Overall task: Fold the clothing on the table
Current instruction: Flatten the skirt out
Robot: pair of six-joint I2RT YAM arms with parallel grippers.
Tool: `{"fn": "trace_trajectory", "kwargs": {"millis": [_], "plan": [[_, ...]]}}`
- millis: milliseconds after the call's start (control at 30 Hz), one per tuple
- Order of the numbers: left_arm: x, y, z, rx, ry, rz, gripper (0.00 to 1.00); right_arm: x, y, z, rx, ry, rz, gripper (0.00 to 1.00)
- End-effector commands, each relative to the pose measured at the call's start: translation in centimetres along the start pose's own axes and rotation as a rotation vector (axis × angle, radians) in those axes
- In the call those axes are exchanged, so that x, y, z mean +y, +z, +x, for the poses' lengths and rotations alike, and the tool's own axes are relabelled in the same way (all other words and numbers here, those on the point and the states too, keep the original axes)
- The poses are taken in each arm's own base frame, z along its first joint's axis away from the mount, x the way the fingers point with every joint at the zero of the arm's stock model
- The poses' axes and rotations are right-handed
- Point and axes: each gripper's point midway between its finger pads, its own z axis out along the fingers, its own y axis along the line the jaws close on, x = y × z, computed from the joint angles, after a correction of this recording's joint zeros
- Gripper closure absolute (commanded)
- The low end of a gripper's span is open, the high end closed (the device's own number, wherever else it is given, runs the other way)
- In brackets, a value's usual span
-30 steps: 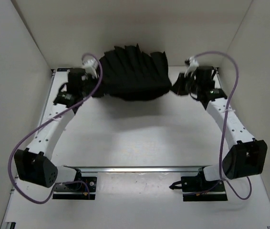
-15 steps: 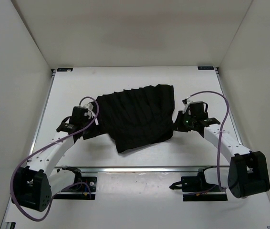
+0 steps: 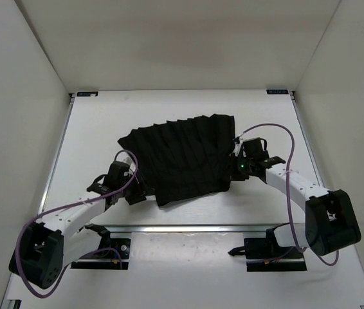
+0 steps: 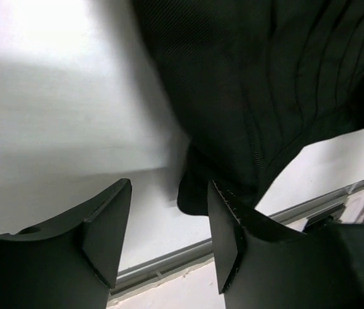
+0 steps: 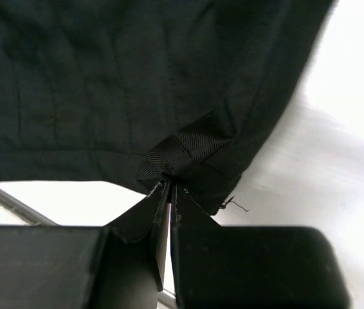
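The black pleated clothing [image 3: 185,154] lies spread on the white table [image 3: 92,129], its near corner hanging toward the front rail. My left gripper [image 3: 136,191] sits at the garment's near left edge. In the left wrist view its fingers stand open [image 4: 169,188] with bare table between them, and the cloth's corner [image 4: 198,193] lies just beyond the right fingertip. My right gripper [image 3: 238,168] is at the garment's right edge. It is shut [image 5: 170,183] on a bunched seam of the clothing [image 5: 137,77].
A metal rail [image 3: 188,226] runs along the near edge in front of the arm bases. White walls [image 3: 27,96] close in the left, right and back. Bare tabletop shows behind and to the left of the garment.
The garment, held up at the back a second ago, came down and forward onto the table. My left gripper opened, let go and drew back. The right gripper kept its grip.
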Motion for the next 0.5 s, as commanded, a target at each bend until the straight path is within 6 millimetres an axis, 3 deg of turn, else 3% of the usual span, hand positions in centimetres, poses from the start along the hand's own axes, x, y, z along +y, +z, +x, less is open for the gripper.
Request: {"fn": "trace_trajectory", "kwargs": {"millis": [0, 200, 300, 467], "plan": [[-1.0, 0.2, -0.2, -0.050, -0.101, 0.075, 0.38, 2.1, -0.3, 0.0, -0.005, -0.027, -0.026, 1.00], [-1.2, 1.5, 1.5, -0.010, -0.109, 0.088, 0.31, 4.2, -0.3, 2.0, 0.007, -0.008, -0.083, 1.00], [-1.5, 1.7, 1.6, -0.017, -0.113, 0.108, 0.31, 4.2, -0.1, 3.0, 0.035, -0.008, -0.072, 1.00], [-2.3, 1.5, 1.1, -0.032, -0.125, 0.133, 0.28, 3.4, -0.6, 2.9, 0.011, 0.016, -0.057, 1.00]]}}
